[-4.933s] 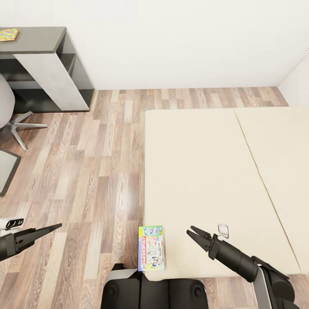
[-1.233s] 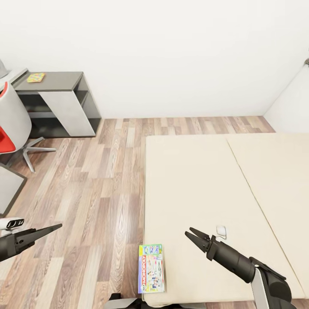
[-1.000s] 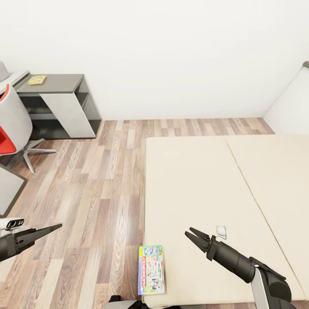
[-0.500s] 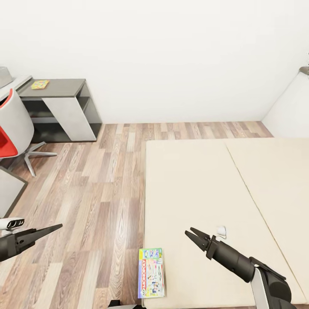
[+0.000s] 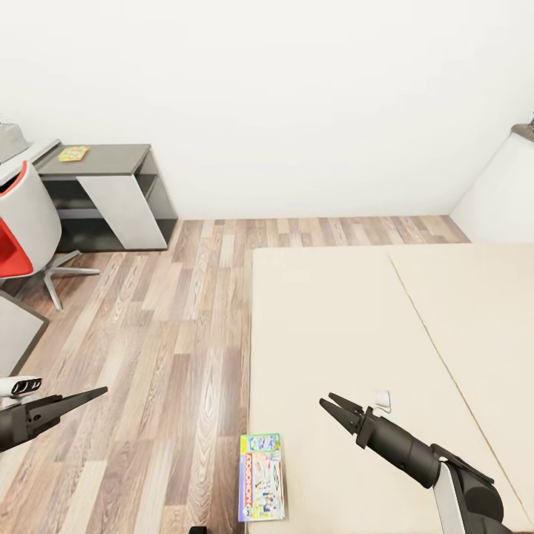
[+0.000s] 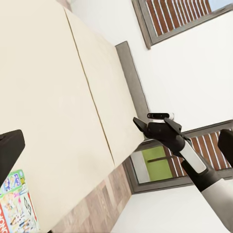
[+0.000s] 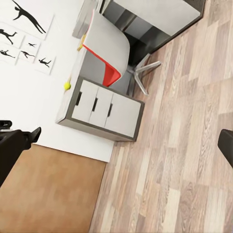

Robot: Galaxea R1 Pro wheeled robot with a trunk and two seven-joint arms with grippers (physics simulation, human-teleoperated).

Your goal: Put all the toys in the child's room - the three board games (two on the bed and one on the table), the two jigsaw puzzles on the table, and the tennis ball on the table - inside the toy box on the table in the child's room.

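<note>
A green-and-white board game [image 5: 261,477] with a red band lies flat on the beige bed [image 5: 334,311], at its near left corner; it shows again in the left wrist view [image 6: 17,206]. My right gripper [image 5: 329,404] hovers open over the mattress, right of that box, holding nothing. Over the wooden floor on the left my left gripper [image 5: 95,391] is open and empty. Far off, a jigsaw puzzle [image 5: 73,153] rests on the dark cabinet end of the table [image 5: 119,157]. A small yellow-green tennis ball [image 7: 66,86] sits on a top above white drawers.
A red-and-grey swivel chair [image 5: 22,215] stands in front of the table. Wooden floor [image 5: 170,319] runs between table and bed. The small white object [image 5: 383,400] near my right gripper is the camera on my right wrist. A white wall closes the far side.
The head camera has tilted up, so the board game sits lower in the picture and more of the table and chair shows. Both arms hold the same pose.
</note>
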